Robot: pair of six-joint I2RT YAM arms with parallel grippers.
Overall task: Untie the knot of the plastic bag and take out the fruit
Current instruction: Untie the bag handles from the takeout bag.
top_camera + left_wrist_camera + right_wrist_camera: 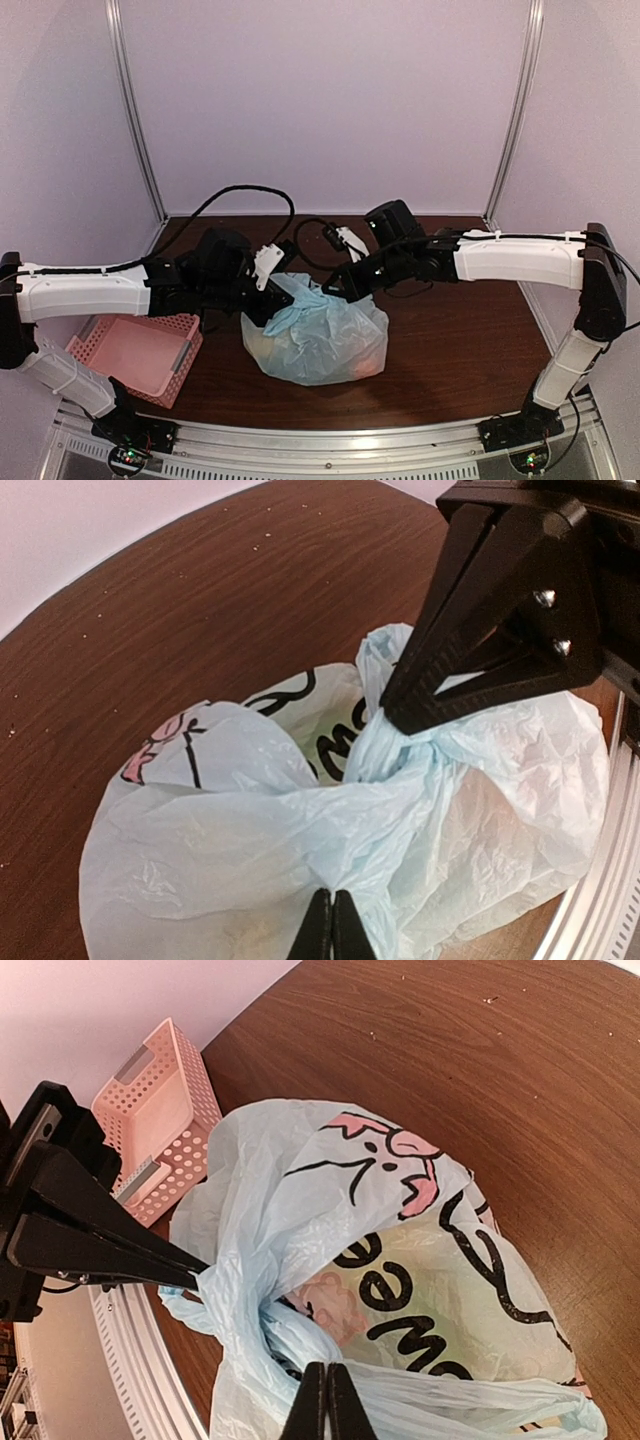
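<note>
The pale blue plastic bag (318, 338) with dark cartoon prints sits tied on the brown table. Its knot (418, 748) is a twisted bunch at the top. My right gripper (327, 1378) is shut on the plastic at the knot, and its black fingers (480, 640) reach down to it in the left wrist view. My left gripper (333, 908) is shut on a fold of the bag's side, a little away from the knot; its fingers (100, 1245) enter from the left in the right wrist view. The fruit is inside, showing only as pale yellow and orange-red tints (480, 1260) through the plastic.
A pink perforated basket (135, 355) stands at the table's front left, beside the bag. Black cables (250, 195) loop over the back of the table. A metal rail (330, 450) runs along the near edge.
</note>
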